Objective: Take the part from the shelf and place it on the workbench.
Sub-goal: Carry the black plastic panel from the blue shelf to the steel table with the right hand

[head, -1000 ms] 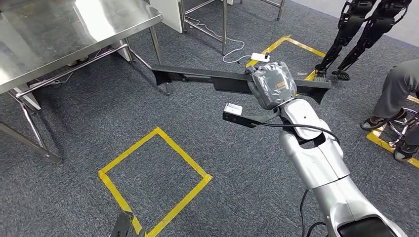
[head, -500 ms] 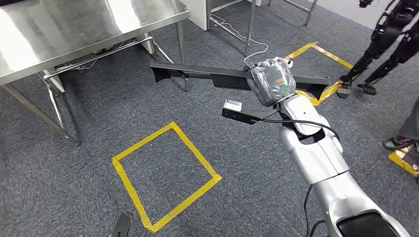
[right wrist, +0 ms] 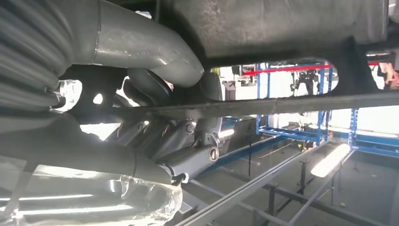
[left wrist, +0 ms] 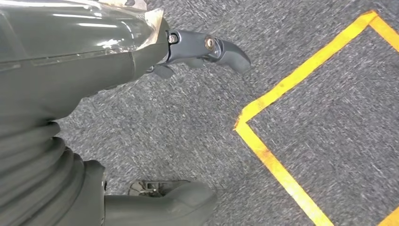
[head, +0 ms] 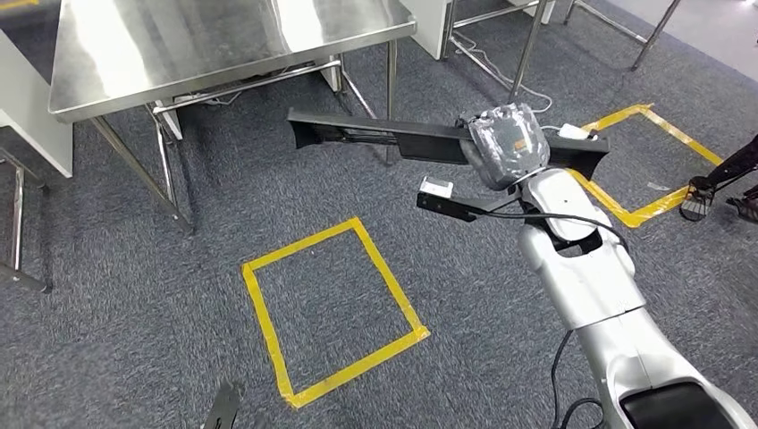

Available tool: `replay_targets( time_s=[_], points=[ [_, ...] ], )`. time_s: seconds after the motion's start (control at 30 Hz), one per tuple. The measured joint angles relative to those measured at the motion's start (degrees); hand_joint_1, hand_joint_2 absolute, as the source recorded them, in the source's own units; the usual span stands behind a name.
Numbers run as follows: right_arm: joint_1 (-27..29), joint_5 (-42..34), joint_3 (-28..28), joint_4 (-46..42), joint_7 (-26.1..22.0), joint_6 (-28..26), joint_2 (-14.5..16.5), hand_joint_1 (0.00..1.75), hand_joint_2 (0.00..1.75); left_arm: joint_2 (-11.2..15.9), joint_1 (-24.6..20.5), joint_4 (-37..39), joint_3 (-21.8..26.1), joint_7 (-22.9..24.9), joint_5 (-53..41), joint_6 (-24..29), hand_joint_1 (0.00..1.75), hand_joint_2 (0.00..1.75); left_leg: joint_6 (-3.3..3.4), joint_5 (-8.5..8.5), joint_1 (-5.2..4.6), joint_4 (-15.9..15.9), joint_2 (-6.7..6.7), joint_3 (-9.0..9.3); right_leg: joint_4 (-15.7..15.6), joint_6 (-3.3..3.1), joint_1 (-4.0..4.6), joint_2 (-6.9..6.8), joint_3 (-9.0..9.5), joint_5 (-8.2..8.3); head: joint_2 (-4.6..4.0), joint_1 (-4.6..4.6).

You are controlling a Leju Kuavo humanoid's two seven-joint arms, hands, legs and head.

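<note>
The right hand [head: 508, 147] grips the long black part [head: 384, 138] near its middle, held level above the carpet, with the steel worktop [head: 206, 45] at 11 o'clock. The left hand [left wrist: 70, 70] hangs empty, fingers [left wrist: 226, 49] loosely apart.

You're looking at a workshop or robot test floor: grey carpet [head: 134, 295] marked with a yellow tape square [head: 331, 313], a stainless steel workbench [head: 223, 45] just beyond that square, another taped outline [head: 652, 161] off to the bench's right, and blue metal racking [right wrist: 324, 122] under strip lights.
</note>
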Motion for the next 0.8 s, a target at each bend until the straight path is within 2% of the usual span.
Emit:
replay_targets(
  time_s=[0.03, 0.07, 0.13, 0.2, 0.23, 0.27, 0.33, 0.37, 0.4, 0.43, 0.5, 0.57, 0.6, 0.67, 0.7, 0.73, 0.77, 0.8],
  points=[
    [-0.11, -0.01, 0.01, 0.04, -0.03, 0.0, 0.05, 1.62, 1.75, 0.01, 0.07, 0.0, 0.0, 0.02, 0.0, 0.01, 0.0, 1.75, -0.26, -0.38, -0.03, 0.48, 0.74, -0.26, -0.09, -0.43, -0.11, -0.46, 0.07, 0.04, 0.0, -0.14],
    [-0.26, -0.08, 0.01, 0.09, -0.08, 0.0, 0.08, 1.62, 1.75, 0.01, 0.07, 0.0, 0.01, -0.01, 0.01, 0.01, 0.0, 1.75, -0.57, -1.26, -0.06, 1.83, 2.03, -0.91, -0.19, -0.89, -0.26, -0.92, 0.16, 0.07, 0.0, -0.38],
    [-0.53, -0.28, 0.02, 0.25, -0.33, 0.0, 0.11, 1.62, 1.75, -0.04, -0.03, 0.0, 0.01, -0.24, 0.07, -0.05, 0.0, 1.75, -1.16, -4.41, -0.01, 7.96, 5.23, -3.86, -0.26, -1.62, -0.2, -1.9, 0.29, -0.02, 0.01, -0.88],
    [-0.62, -0.54, 0.09, 0.55, -0.6, 0.0, 0.08, 1.62, 1.75, -0.1, -0.03, 0.0, 0.01, -0.52, 0.16, -0.18, 0.0, 1.75, -1.54, -6.92, 0.31, 14.88, 6.41, -7.49, -0.24, -1.92, 0.01, -2.95, 0.33, -0.17, 0.01, -1.01],
    [-0.63, -0.68, 0.14, 0.7, -0.67, -0.01, 0.08, 1.62, 1.75, -0.13, 0.01, 0.0, 0.01, -0.59, 0.21, -0.22, 0.0, 1.75, -1.62, -6.81, 0.4, 16.04, 6.55, -8.26, -0.23, -1.97, 0.07, -3.41, 0.35, -0.22, 0.01, -1.02],
    [-0.64, -0.84, 0.19, 0.81, -0.74, -0.02, 0.09, 1.62, 1.75, -0.16, 0.04, 0.0, 0.02, -0.61, 0.25, -0.24, 0.0, 1.75, -1.6, -5.72, 0.45, 14.96, 6.63, -7.88, -0.22, -2.0, 0.11, -3.8, 0.39, -0.28, 0.01, -1.03],
    [-0.79, -1.27, 0.25, 0.89, -0.81, -0.06, 0.15, 1.62, 1.75, -0.15, 0.03, 0.0, 0.03, -0.55, 0.32, -0.23, 0.0, 1.75, -1.18, -2.01, 0.39, 7.4, 7.14, -4.1, -0.24, -1.9, 0.18, -4.42, 0.57, -0.43, 0.01, -1.04],
    [-0.96, -1.53, 0.28, 0.9, -0.84, -0.09, 0.16, 1.62, 1.75, -0.13, 0.01, 0.0, 0.05, -0.47, 0.33, -0.21, 0.0, 1.75, -0.92, -0.75, 0.23, 3.71, 7.48, -2.12, -0.25, -1.76, 0.38, -4.68, 0.61, -0.52, 0.01, -1.01],
    [-1.12, -1.8, 0.32, 0.95, -0.86, -0.13, 0.17, 1.62, 1.75, -0.1, -0.02, 0.0, 0.08, -0.37, 0.34, -0.19, 0.0, 1.75, -0.68, -0.11, 0.06, 1.21, 7.73, -0.77, -0.27, -1.61, 0.53, -4.87, 0.64, -0.59, 0.01, -1.01],
    [-1.26, -2.03, 0.39, 1.02, -0.88, -0.16, 0.16, 1.62, 1.75, -0.09, -0.02, 0.0, 0.11, -0.24, 0.35, -0.16, 0.0, 1.75, -0.5, -0.12, -0.14, 0.15, 7.86, -0.21, -0.33, -1.41, 0.66, -5.05, 0.67, -0.66, 0.01, -1.0],
    [-1.37, -2.45, 0.61, 1.16, -0.92, -0.23, 0.19, 1.62, 1.75, -0.05, 0.02, 0.0, 0.26, 0.1, 0.34, -0.11, 0.0, 1.75, -0.03, -0.1, -0.28, -0.18, 7.57, -0.01, -0.59, -0.88, 0.81, -5.26, 0.88, -0.68, 0.01, -1.01],
    [-1.44, -2.7, 0.83, 1.27, -0.96, -0.26, 0.09, 1.62, 1.75, -0.08, 0.02, 0.0, 0.4, 0.37, 0.33, -0.07, 0.0, 1.75, 0.67, 0.29, -0.04, -0.98, 7.28, 0.57, 0.51, -0.52, 0.8, -4.38, 0.39, -1.43, 0.01, -0.91],
    [-1.49, -2.77, 0.9, 1.33, -0.96, -0.3, 0.0, 1.62, 1.75, -0.1, -0.04, 0.0, 0.42, 0.44, 0.33, -0.04, 0.0, 1.75, 0.97, 0.49, 0.13, -1.35, 7.15, 0.87, 2.67, -0.56, 0.79, -3.63, -0.62, -2.49, 0.01, -0.78],
    [-1.53, -2.84, 1.02, 1.55, -0.95, -0.35, -0.23, 1.62, 1.75, -0.18, -0.18, 0.0, 0.45, 0.54, 0.33, -0.01, 0.0, 1.75, 1.26, 0.55, 0.18, -1.47, 6.77, 1.01, 10.16, -0.83, 0.61, -2.5, -4.42, -5.44, 0.01, -0.61],
    [-1.49, -2.85, 1.09, 1.69, -0.95, -0.37, -0.34, 1.62, 1.75, -0.22, -0.19, 0.0, 0.45, 0.6, 0.31, -0.01, 0.0, 1.75, 1.29, 0.52, 0.18, -1.46, 6.49, 1.02, 13.8, -0.76, 0.57, -2.27, -6.39, -6.54, 0.01, -0.51],
    [-1.44, -2.85, 1.15, 1.85, -0.95, -0.37, -0.44, 1.62, 1.75, -0.25, -0.17, 0.0, 0.46, 0.66, 0.28, -0.02, 0.0, 1.75, 1.29, 0.49, 0.18, -1.44, 6.18, 1.03, 15.77, -0.49, 0.54, -2.19, -7.65, -6.86, 0.01, -0.48],
    [-1.41, -2.84, 1.2, 1.97, -0.93, -0.38, -0.5, 1.62, 1.75, -0.27, -0.14, 0.0, 0.48, 0.7, 0.26, -0.09, 0.0, 1.75, 1.24, 0.43, 0.2, -1.4, 5.86, 1.07, 15.3, -0.05, 0.49, -2.14, -7.7, -6.15, 0.01, -0.44],
    [-1.42, -2.81, 1.26, 2.06, -0.91, -0.38, -0.53, 1.62, 1.75, -0.29, -0.13, 0.0, 0.52, 0.69, 0.25, -0.22, 0.0, 1.75, 1.11, 0.3, 0.24, -1.31, 5.53, 1.12, 12.53, 0.47, 0.36, -2.11, -6.61, -4.64, 0.01, -0.42]
  ],
)
